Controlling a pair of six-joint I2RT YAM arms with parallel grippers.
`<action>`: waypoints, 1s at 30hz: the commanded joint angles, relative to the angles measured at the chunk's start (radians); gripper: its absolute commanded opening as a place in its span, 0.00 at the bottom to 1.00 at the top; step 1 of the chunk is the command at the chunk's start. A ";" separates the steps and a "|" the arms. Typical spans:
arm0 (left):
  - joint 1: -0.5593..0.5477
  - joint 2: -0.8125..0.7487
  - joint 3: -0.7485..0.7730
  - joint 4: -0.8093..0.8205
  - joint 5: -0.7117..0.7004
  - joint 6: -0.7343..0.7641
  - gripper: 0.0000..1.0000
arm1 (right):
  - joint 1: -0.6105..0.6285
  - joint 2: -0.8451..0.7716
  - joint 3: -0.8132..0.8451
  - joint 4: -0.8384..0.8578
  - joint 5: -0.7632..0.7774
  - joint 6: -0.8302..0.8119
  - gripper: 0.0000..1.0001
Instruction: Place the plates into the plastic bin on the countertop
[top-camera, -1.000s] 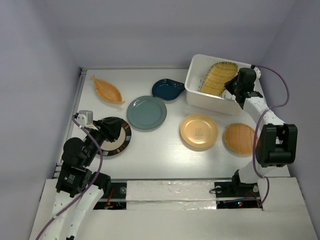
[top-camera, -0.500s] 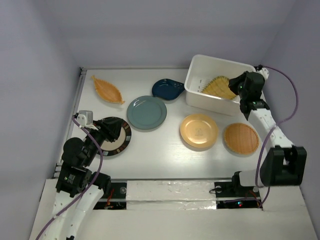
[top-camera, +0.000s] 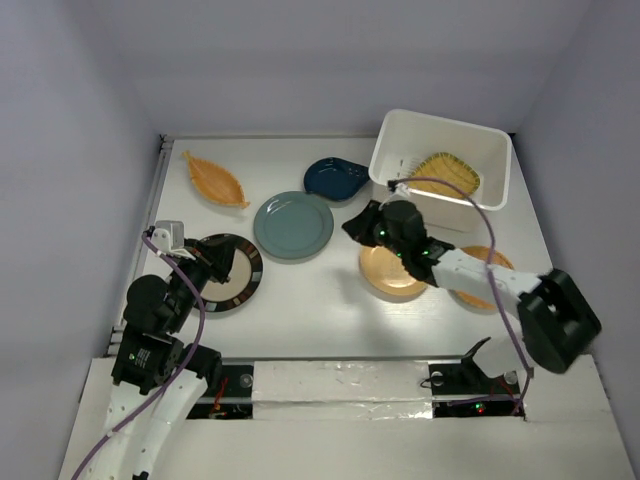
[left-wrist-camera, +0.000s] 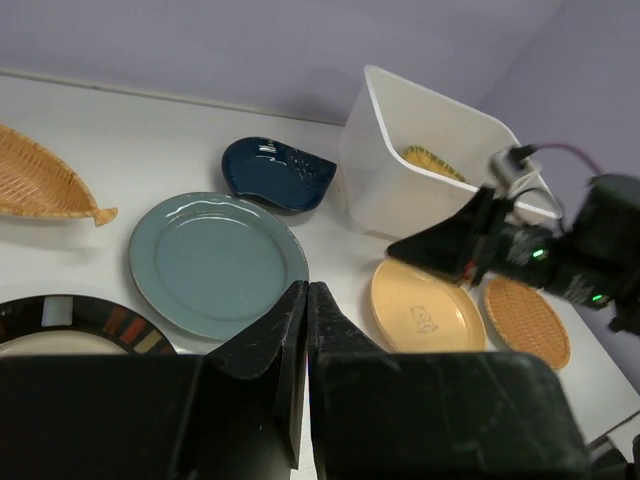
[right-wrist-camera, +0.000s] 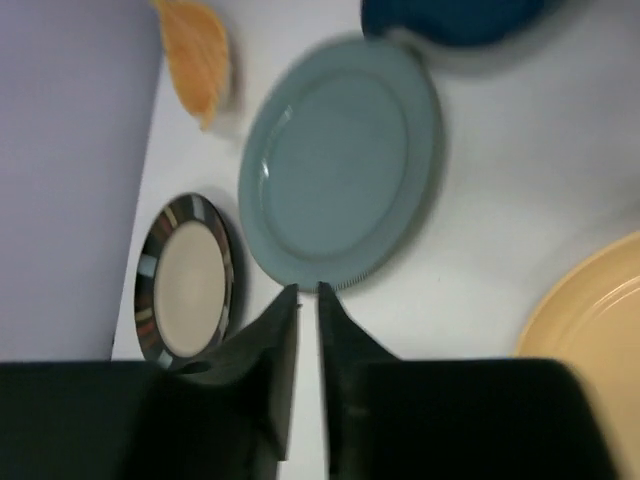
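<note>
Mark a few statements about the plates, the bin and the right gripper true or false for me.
1. The yellow plate lies in the bin. True.
2. The navy plate is in the bin too. False: it lies on the countertop, left of the bin.
3. The right gripper holds a plate. False: it is shut and holds nothing.
4. The plain orange plate lies beside the woven orange plate on the countertop. True.
</note>
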 joint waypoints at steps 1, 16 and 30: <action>-0.003 0.004 0.002 0.017 -0.024 -0.005 0.00 | 0.043 0.139 -0.009 0.140 0.045 0.152 0.24; -0.003 -0.008 0.003 0.017 -0.021 -0.003 0.11 | 0.079 0.553 0.093 0.312 0.096 0.361 0.49; -0.003 0.000 0.003 0.017 -0.020 -0.002 0.13 | 0.099 0.486 -0.025 0.493 0.151 0.440 0.02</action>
